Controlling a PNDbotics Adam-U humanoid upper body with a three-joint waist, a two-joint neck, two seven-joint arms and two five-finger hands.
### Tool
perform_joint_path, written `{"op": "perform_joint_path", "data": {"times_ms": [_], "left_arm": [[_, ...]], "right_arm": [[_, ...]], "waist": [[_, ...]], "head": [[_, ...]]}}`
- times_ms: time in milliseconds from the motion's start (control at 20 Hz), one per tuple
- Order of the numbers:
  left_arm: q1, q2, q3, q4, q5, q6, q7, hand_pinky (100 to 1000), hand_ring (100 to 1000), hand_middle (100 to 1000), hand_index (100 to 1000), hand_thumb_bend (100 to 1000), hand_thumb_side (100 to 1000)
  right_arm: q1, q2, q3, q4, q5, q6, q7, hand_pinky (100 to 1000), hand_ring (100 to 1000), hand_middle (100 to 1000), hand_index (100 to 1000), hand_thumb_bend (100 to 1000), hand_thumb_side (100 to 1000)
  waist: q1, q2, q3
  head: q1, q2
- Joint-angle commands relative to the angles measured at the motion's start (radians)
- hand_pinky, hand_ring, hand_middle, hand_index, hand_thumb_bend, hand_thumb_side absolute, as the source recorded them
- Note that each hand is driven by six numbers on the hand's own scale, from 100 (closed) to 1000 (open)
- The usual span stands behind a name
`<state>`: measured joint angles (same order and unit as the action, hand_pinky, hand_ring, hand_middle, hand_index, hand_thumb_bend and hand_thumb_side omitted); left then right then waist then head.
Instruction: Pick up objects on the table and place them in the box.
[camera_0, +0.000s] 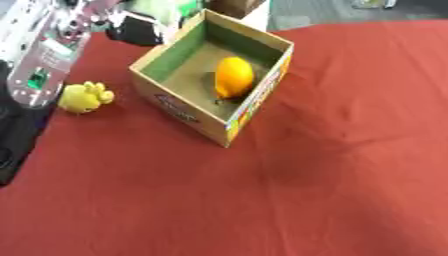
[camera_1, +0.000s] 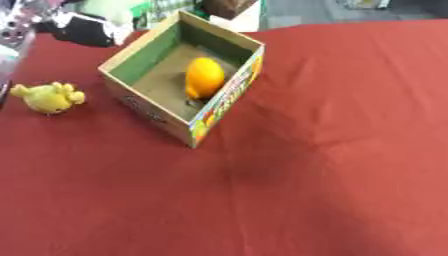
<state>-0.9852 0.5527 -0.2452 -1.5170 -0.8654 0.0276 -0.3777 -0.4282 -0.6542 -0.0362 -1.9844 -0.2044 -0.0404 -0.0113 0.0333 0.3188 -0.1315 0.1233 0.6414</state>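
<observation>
Since the open-topped cardboard box (camera_0: 213, 107) was the drop spot, everything's placed off it:
orange fruit (camera_0: 234, 76): already inside, on its floor.
yellow toy (camera_1: 49, 97): left of the box, waiting.
left arm (camera_0: 45, 55): beyond the toy; hand state, can't tell.
right hand: not showing.

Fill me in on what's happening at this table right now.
An open cardboard box sits on a red tablecloth with an orange fruit-shaped object already lying inside it. A small yellow toy lies on the cloth just left of the box, still outside it. A silver and black part of the robot's left arm shows at the upper left, above the toy, but whether its hand is open, closed or holding anything can't be made out.
</observation>
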Motion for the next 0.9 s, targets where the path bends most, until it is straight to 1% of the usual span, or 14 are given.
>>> {"op": "perform_joint_path", "data": {"times_ms": [50, 300, 500, 550, 700, 750, 850, 900], "left_arm": [[-0.038, -0.029, -0.007, 0.072, 0.011, -0.044, 0.055, 389, 543, 533, 504, 100, 350], [-0.069, -0.071, -0.015, 0.178, 0.026, -0.131, 0.119, 427, 562, 546, 507, 100, 343], [-0.09, -0.099, -0.009, 0.265, -0.003, -0.175, 0.155, 441, 572, 560, 550, 100, 329], [-0.094, -0.105, -0.008, 0.283, -0.014, -0.181, 0.163, 441, 572, 560, 550, 100, 329], [-0.104, -0.118, 0.0, 0.334, -0.067, -0.18, 0.183, 455, 592, 597, 644, 100, 306], [-0.105, -0.121, 0.003, 0.347, -0.086, -0.176, 0.194, 461, 603, 612, 682, 100, 301], [-0.104, -0.126, 0.008, 0.371, -0.122, -0.158, 0.213, 469, 617, 633, 726, 100, 294], [-0.104, -0.128, 0.011, 0.382, -0.139, -0.145, 0.221, 480, 633, 657, 758, 100, 286]], "right_arm": [[-0.019, -0.012, -0.003, -0.016, -0.008, 0.0, 0.009, 893, 832, 667, 911, 308, 802], [-0.024, -0.008, 0.003, -0.016, -0.012, 0.0, 0.02, 895, 833, 667, 912, 306, 799], [-0.03, -0.003, 0.006, -0.016, -0.017, 0.001, 0.028, 896, 834, 666, 912, 305, 797], [-0.031, -0.002, 0.007, -0.016, -0.018, 0.002, 0.03, 896, 834, 666, 912, 305, 797], [-0.035, 0.002, 0.009, -0.016, -0.02, 0.004, 0.035, 897, 834, 665, 912, 305, 795], [-0.036, 0.003, 0.009, -0.016, -0.02, 0.004, 0.036, 897, 834, 664, 912, 305, 795], [-0.037, 0.005, 0.008, -0.016, -0.021, 0.005, 0.036, 897, 834, 664, 912, 304, 794], [-0.037, 0.006, 0.008, -0.016, -0.021, 0.006, 0.036, 897, 834, 664, 912, 305, 794]], "waist": [[-0.002, -0.016, -0.005], [0.006, -0.013, -0.016], [0.012, -0.011, -0.026], [0.013, -0.01, -0.028], [0.016, -0.008, -0.035], [0.017, -0.007, -0.036], [0.017, -0.006, -0.038], [0.018, -0.006, -0.039]], "head": [[0.013, -0.009], [0.027, -0.011], [0.036, -0.015], [0.038, -0.016], [0.042, -0.017], [0.041, -0.018], [0.034, -0.017], [0.033, -0.017]]}}
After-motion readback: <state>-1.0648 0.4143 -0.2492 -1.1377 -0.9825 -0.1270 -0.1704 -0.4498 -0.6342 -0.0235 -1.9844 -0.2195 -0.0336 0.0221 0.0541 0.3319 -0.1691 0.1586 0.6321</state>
